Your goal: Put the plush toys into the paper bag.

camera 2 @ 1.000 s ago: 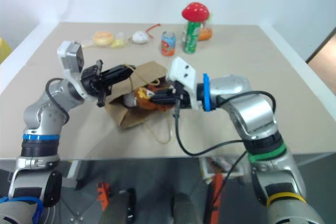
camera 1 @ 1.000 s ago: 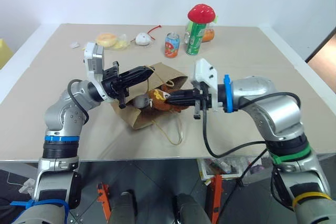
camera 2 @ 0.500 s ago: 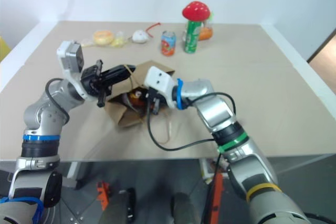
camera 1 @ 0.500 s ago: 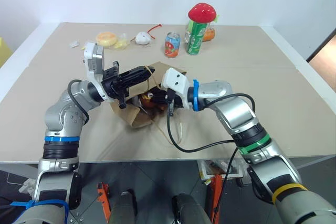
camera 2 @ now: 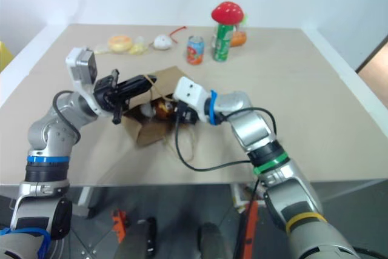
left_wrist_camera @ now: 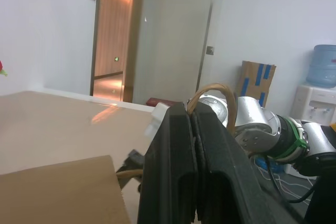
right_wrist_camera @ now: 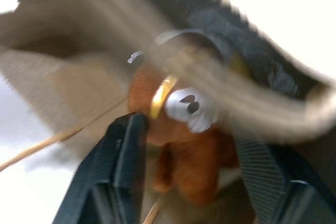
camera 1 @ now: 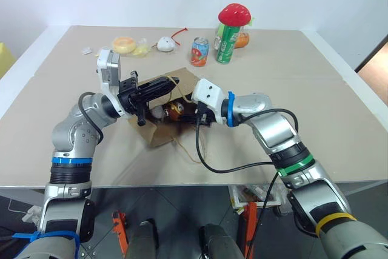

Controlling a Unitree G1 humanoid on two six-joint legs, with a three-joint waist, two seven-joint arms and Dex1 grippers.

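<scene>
The left pincer [camera 1: 165, 83] is clenching one twisted cord handle [left_wrist_camera: 212, 94] of the paper bag [camera 1: 159, 130], its two black fingers pressed flat together with the tan loop arching over their tips, and it is holding the bag's mouth lifted off the worktop [camera 1: 315, 107]. The right pincer [right_wrist_camera: 191, 177] is reaching into that mouth from the opposite side, facing the left pincer, and its fingers are standing apart, released. The brown bear-like plush toy [right_wrist_camera: 181, 145] is sitting between those parted fingers, inside the bag; whether either finger is touching it cannot be told. A pale rounded shape [camera 1: 156, 112] is lying in the bag just past the brown toy, on the left pincer's side; it is too hidden to identify. The bag's other handle [camera 1: 193, 150] is trailing loose on the worktop below the right pincer. Well beyond both pincers are standing a red soda can [camera 1: 198, 51] and a green can [camera 1: 226, 43] topped by a red mushroom-shaped item [camera 1: 233, 14].
</scene>
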